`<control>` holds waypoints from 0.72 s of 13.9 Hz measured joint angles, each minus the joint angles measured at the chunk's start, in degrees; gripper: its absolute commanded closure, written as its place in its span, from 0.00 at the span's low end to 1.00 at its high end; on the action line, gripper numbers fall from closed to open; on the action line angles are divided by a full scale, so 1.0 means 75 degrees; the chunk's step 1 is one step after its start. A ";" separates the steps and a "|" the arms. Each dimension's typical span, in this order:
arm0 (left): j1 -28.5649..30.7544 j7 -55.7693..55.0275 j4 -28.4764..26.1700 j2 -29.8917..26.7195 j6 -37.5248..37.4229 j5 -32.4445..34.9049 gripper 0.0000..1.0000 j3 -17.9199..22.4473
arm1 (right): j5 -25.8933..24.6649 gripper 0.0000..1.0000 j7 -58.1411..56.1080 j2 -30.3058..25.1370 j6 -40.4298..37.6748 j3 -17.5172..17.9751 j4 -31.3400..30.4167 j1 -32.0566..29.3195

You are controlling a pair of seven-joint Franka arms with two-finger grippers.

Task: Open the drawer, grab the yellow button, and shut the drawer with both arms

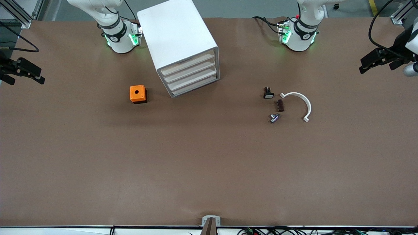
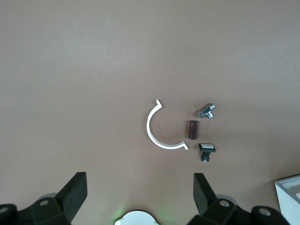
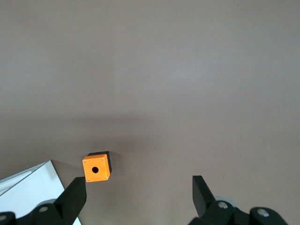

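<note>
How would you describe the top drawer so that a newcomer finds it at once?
Start at the big white cabinet standing on the table between the two arm bases. Its front shows four shallow beige-fronted drawers stacked one above another. The one wanted is the top drawer, just under the cabinet's roof; all four are shut.

I see both arms raised and waiting, the left gripper (image 2: 140, 197) hanging high with its jaws spread wide, the right gripper (image 3: 139, 199) likewise aloft and wide apart, neither holding anything
</note>
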 measured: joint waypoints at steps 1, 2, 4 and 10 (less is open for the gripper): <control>-0.0043 0.0000 0.0003 0.0169 0.0013 0.0000 0.00 -0.0052 | -0.0003 0.00 0.0000 0.0000 0.0000 0.0001 0.0002 0.0000; -0.0077 0.0000 0.0008 0.0354 0.0036 0.0000 0.00 -0.0140 | -0.0005 0.00 0.0000 0.0000 0.0000 0.0001 0.0004 0.0000; -0.0125 0.0000 0.0015 0.0709 0.0104 0.0004 0.00 -0.0277 | -0.0007 0.00 0.0000 0.0000 0.0000 0.0003 0.0007 0.0000; -0.0219 -0.0204 0.0049 0.1431 0.0365 -0.0002 0.00 -0.0679 | -0.0008 0.00 0.0000 0.0001 0.0000 0.0033 0.0013 0.0015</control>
